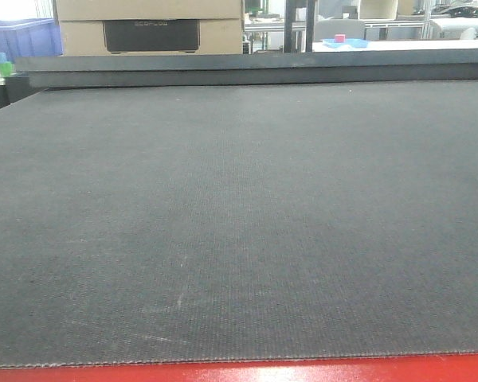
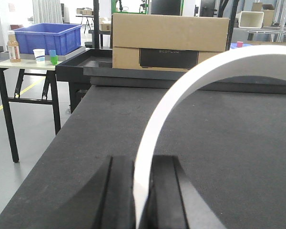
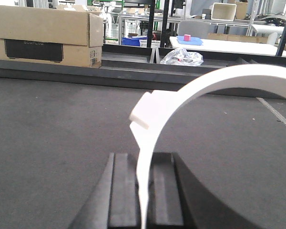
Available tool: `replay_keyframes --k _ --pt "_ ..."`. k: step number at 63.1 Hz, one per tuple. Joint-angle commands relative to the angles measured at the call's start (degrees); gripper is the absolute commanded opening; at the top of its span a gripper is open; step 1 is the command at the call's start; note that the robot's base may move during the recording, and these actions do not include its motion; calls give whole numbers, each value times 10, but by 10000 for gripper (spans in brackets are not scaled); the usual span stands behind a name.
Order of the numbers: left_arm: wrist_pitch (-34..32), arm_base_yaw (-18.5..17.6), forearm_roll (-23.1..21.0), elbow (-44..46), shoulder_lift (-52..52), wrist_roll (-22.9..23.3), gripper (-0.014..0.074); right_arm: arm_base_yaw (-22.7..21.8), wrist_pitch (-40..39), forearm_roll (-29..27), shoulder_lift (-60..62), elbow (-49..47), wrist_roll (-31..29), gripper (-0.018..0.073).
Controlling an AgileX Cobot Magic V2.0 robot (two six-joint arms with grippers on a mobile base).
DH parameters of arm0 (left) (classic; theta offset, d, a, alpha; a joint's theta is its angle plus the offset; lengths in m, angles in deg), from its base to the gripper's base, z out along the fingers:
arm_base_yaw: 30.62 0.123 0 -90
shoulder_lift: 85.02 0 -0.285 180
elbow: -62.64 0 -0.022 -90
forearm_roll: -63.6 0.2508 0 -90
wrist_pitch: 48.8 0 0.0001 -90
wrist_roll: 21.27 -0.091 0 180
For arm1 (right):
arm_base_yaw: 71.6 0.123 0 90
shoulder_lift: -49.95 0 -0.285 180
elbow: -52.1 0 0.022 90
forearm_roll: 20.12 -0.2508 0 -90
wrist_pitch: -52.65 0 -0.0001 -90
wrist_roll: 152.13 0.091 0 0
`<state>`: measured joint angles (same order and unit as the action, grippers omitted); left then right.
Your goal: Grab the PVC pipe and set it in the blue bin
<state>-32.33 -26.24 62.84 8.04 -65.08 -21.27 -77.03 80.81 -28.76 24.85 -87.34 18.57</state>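
PVC pipe (image 3: 200,82) between right gripper (image 3: 144,161) fingers

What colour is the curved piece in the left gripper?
White; the PVC pipe shows best in the left wrist view.

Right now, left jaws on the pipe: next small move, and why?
Probably carry the left gripper left and forward toward the blue bin: its jaws are shut on the PVC pipe, and the bin sits off the mat on a side table. The right gripper clamps a white curved piece; same one, unclear.

smooth matt plastic pvc pipe (image 2: 181,90)
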Motion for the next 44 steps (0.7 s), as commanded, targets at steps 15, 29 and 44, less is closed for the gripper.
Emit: replay_keyframes --k 15,29,44 --pt "-11 -1 3 -1 -3 0 -111 -1 -17 5 2 1 -3 -168" --pt "-11 -1 3 -1 -3 0 -111 -1 -17 5 2 1 -3 -168" --pt "-11 -1 3 -1 -3 0 -111 -1 -17 5 2 1 -3 -168"
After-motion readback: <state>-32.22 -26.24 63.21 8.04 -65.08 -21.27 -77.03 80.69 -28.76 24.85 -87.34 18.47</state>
